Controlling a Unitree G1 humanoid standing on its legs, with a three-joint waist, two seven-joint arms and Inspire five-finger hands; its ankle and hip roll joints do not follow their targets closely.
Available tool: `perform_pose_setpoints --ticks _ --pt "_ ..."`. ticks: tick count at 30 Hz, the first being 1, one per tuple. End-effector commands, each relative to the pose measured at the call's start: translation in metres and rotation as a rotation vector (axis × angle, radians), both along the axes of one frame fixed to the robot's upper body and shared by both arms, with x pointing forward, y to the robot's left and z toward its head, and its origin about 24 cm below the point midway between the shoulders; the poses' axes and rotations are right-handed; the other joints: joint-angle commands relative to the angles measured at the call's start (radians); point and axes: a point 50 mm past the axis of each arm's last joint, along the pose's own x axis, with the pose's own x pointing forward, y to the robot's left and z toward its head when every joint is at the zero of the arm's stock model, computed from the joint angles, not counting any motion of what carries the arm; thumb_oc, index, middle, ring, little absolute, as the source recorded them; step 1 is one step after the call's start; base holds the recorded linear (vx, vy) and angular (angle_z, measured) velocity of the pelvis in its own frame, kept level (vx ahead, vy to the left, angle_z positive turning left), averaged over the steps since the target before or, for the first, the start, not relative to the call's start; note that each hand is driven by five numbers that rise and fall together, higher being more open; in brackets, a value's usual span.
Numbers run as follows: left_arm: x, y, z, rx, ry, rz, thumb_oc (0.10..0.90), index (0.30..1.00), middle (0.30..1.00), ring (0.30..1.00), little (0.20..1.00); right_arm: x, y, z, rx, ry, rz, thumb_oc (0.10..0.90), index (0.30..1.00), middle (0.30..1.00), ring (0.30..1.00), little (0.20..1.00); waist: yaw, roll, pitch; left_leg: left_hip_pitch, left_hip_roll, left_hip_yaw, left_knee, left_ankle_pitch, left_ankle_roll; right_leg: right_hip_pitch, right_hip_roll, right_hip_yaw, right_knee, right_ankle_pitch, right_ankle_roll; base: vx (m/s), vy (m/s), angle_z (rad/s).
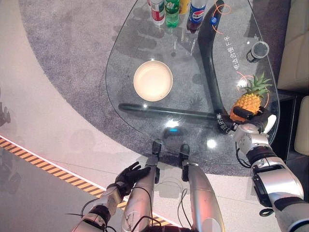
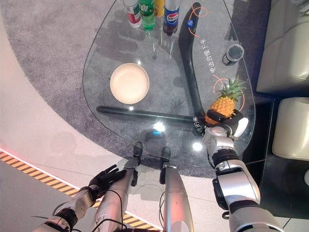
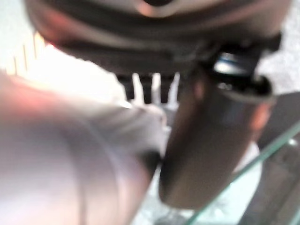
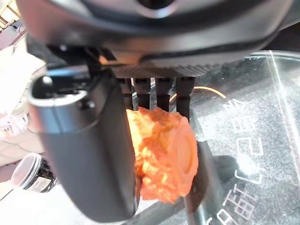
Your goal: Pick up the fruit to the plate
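The pineapple (image 1: 249, 102) is found lying on the right side of the glass table (image 1: 125, 58), leafy crown pointed away from the robot; it's gripped at its base end by the right hand (image 1: 251, 121), fingers (image 4: 161, 91) curled over one side and the thumb (image 4: 89, 154) pressed against the other, as seen close up in the right wrist view where the orange base (image 4: 166, 159) is wedged between them; whether it's lifted off the glass or resting on it can't really be told. The plate (image 1: 153, 80), a cream-coloured round one, is sat near the middle of the table, well apart from the pineapple and to its left. At the far edge a row of bottles (image 1: 172, 10) is lined up, and a small dark jar with a clear lid (image 1: 257, 50) is placed beyond the pineapple on the right. The left hand (image 1: 129, 175) is held a little above table height in front of the near table edge, out over the floor, fingers loosely spread and nothing in it; a yellow-and-black striped line (image 1: 48, 167) on the floor is seen running under it.
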Motion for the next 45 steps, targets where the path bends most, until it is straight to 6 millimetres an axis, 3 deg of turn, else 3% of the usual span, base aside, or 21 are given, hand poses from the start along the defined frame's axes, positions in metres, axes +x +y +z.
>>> perform_pose_setpoints --ticks 1,6,10,19,26,31,36,39,45 --pt "-0.025 0.002 -0.016 -0.008 0.082 0.003 0.8 0.9 0.9 0.9 0.9 -0.001 0.001 -0.012 0.019 0.067 0.07 0.1 0.3 0.3 0.3 0.2 0.033 -0.018 -0.012 -0.019 -0.057 0.007 0.117 -0.104 0.048 0.043 -0.019 0.007 -0.13 0.098 0.037 0.0 -0.016 0.03" --pt "-0.022 0.004 -0.014 0.001 0.063 0.021 0.8 0.9 0.9 0.9 0.9 0.004 0.006 -0.003 0.058 -0.045 0.136 0.1 0.3 0.3 0.3 0.2 0.032 -0.018 -0.012 -0.015 -0.057 0.004 0.117 -0.104 0.046 0.048 -0.018 0.007 -0.13 0.096 0.039 0.0 -0.004 0.01" --pt "-0.018 0.01 -0.009 0.002 0.015 0.08 0.8 0.9 0.9 0.9 0.9 0.008 0.027 0.012 0.016 -0.169 0.198 0.1 0.3 0.3 0.3 0.2 0.021 -0.025 -0.012 0.002 -0.056 0.004 0.106 -0.103 0.043 0.063 -0.01 0.013 -0.136 0.093 0.039 0.0 0.0 0.0" --pt "-0.008 0.017 0.003 -0.021 -0.068 0.184 0.8 0.9 0.9 0.9 0.9 0.001 0.053 0.032 0.015 -0.36 0.297 0.1 0.3 0.3 0.3 0.2 -0.005 -0.037 -0.012 0.059 -0.051 0.009 0.083 -0.105 0.041 0.121 0.0 0.024 -0.158 0.087 0.033 -0.01 0.001 0.0" --pt "-0.014 0.025 0.002 -0.004 -0.102 0.247 0.8 0.9 0.9 0.9 0.9 -0.01 0.062 0.043 0.032 -0.464 0.339 0.1 0.3 0.3 0.3 0.2 -0.021 -0.045 -0.012 0.122 -0.047 0.01 0.064 -0.106 0.039 0.192 0.004 0.027 -0.181 0.08 0.026 0.0 0.0 0.0" --pt "-0.017 0.036 0.006 -0.067 -0.152 0.407 0.8 0.9 0.9 0.9 0.9 -0.018 0.073 0.055 0.037 -0.558 0.425 0.1 0.3 0.3 0.3 0.2 -0.027 -0.045 -0.012 0.163 -0.046 0.003 0.049 -0.107 0.038 0.235 0.006 0.028 -0.191 0.07 0.021 0.0 0.0 0.0" --pt "-0.011 0.051 0.023 -0.147 -0.283 0.579 0.8 0.9 0.9 0.9 0.9 -0.033 0.1 0.064 -0.001 -0.658 0.611 0.1 0.3 0.3 0.3 0.2 -0.028 -0.047 -0.012 0.2 -0.047 -0.008 0.04 -0.107 0.036 0.279 0.007 0.024 -0.199 0.06 0.019 0.0 0.0 0.0" --pt "-0.003 0.062 0.042 -0.3 -0.433 0.729 0.8 0.9 0.9 0.9 0.9 -0.042 0.107 0.053 -0.045 -0.641 0.717 0.1 0.3 0.3 0.3 0.2 -0.021 -0.049 -0.016 0.225 -0.049 -0.019 0.039 -0.108 0.033 0.311 0.005 0.013 -0.201 0.049 0.018 0.01 -0.008 0.01" --pt "0.013 0.062 0.076 -0.323 -0.644 0.658 0.8 0.9 0.9 0.9 0.9 -0.053 0.117 0.052 -0.105 -0.636 0.908 0.1 0.3 0.3 0.3 0.2 -0.004 -0.058 -0.032 0.239 -0.051 -0.031 0.039 -0.105 0.032 0.342 0.002 -0.01 -0.206 0.042 0.016 0.01 -0.049 0.07"
